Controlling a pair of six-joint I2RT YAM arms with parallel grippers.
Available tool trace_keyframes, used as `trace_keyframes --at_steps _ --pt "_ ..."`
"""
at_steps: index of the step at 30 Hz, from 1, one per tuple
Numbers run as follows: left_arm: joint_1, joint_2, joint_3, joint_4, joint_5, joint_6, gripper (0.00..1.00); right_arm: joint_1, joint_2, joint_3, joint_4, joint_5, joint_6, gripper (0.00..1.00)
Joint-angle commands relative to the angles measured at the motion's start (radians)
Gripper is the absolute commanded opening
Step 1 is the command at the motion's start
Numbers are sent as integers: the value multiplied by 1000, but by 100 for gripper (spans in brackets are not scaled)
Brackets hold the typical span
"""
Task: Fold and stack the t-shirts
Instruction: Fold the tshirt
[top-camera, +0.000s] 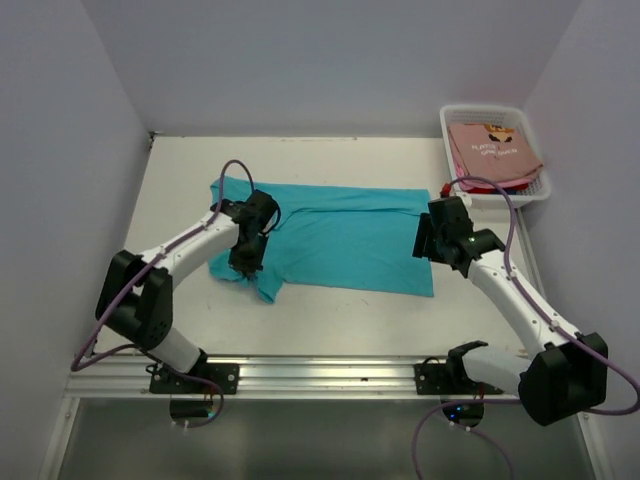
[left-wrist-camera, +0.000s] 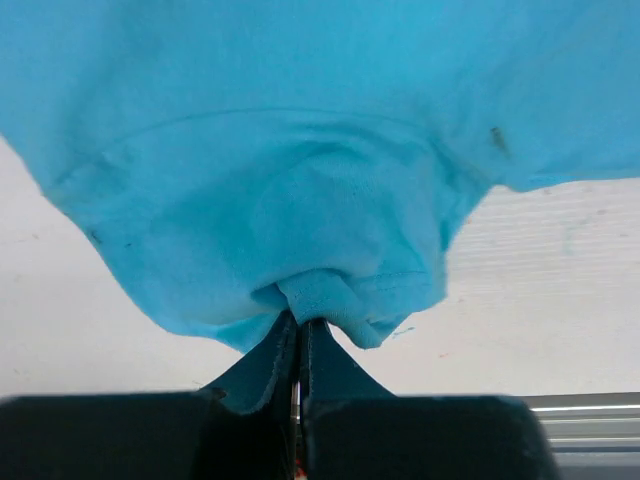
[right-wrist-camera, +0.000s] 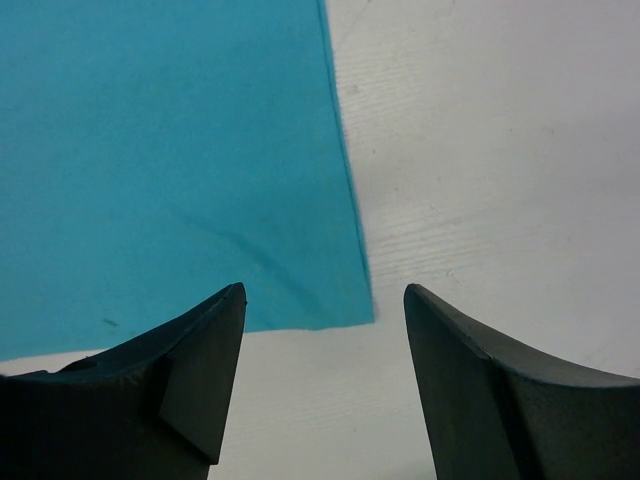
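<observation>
Top external view gives us the white bench (top-camera: 330, 320) with the teal t-shirt (top-camera: 345, 235) spread flat across its middle, sleeves to the left and hem to the right. At the far right corner stands a white basket (top-camera: 447, 125) holding a pink t-shirt (top-camera: 492, 148), well apart from the work.

The left hand (top-camera: 245, 268) is pressed together on the near sleeve (top-camera: 265, 285). Its wrist view shows a small bunch of teal cloth pinched between the fingers. The right hand (right-wrist-camera: 325, 295) is spread wide and holds nothing, hovering above the near hem corner (right-wrist-camera: 350, 305), with one finger over the cloth and the other over bare bench.

We judge the step in hand to be taking up the near long edge for a lengthwise fold, with only one end gripped so far. To do it well, we would bring the right hand down so that the corner sits deep between the fingers. It should then close on both layers, not just the top one. Both hands should rise together and level, keeping the edge lightly taut between them. They would then carry it to the far edge and lay it down with the edges matched. The left pinch looks shallow, so a hard pull could slip it free.
</observation>
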Motion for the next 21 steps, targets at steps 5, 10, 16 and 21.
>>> trace_keyframes --at_steps 5,10,16,21 --pt "-28 -110 86 -89 -64 -10 0 2 90 -49 -19 61 102 69" --pt "-34 -145 83 -112 -81 -3 0 1 129 -102 -2 27 162 63" --pt "-36 -200 123 -144 -104 3 0 2 184 -162 44 -32 264 54" --pt "-36 -222 138 -156 -111 14 0 2 203 -210 88 -42 309 50"
